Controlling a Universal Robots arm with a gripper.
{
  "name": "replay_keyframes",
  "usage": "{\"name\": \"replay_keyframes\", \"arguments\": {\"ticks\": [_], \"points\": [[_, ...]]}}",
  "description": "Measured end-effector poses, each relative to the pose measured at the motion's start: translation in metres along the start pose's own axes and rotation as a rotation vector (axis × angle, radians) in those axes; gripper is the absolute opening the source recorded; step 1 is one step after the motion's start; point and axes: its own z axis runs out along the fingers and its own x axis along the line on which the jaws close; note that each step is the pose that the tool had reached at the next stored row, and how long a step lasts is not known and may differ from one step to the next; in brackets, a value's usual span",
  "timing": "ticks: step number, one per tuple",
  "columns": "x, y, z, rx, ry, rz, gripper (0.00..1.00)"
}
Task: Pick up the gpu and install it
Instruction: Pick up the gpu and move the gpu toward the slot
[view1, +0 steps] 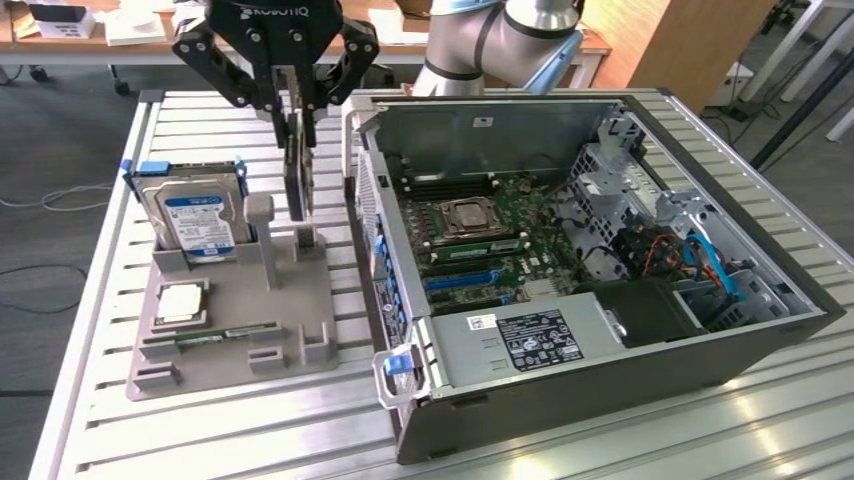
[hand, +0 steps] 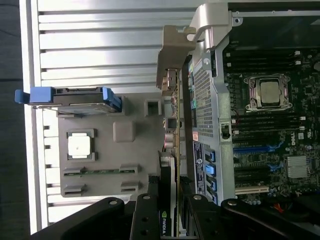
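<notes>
Your gripper (view1: 298, 125) (hand: 169, 212) is pinching the graphics card (view1: 299, 185) (hand: 171, 140), one finger on each flat face near its upper edge. The card hangs upright and edge-on, with its silver bracket (hand: 172, 55) at the end away from the fingers in the wrist view. It is over the gray tray (view1: 300, 300) (hand: 102, 132), just beside the outer wall of the open computer case (view1: 747, 350) (hand: 212, 30). Its lower end is close above a short post of the tray; you cannot tell from here whether the two touch.

On the tray, a hard drive (view1: 198, 215) (hand: 75, 97) with blue rails stands upright in its holder, toward the exterior view's left of the card. Nearer the tray's front lie a square processor chip (view1: 180, 300) (hand: 80, 146) and a narrow memory stick (view1: 214, 335) (hand: 97, 171).

The case lies on its side with its panel off, and the motherboard (view1: 487, 240) (hand: 270, 130) faces up. Tray and case both rest on a slatted metal table (view1: 200, 440) (hand: 100, 40).
</notes>
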Motion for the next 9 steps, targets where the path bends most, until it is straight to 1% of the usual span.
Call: {"name": "replay_keyframes", "arguments": {"ticks": [3,5,9], "points": [[-0.0003,0.0007,-0.0077,0.0001,0.0001,0.0,0.27],[-0.0004,0.001,-0.0111,-0.0001,0.0,0.0,0.27],[-0.0005,0.0011,-0.0116,-0.0001,0.0,0.0,0.27]]}}
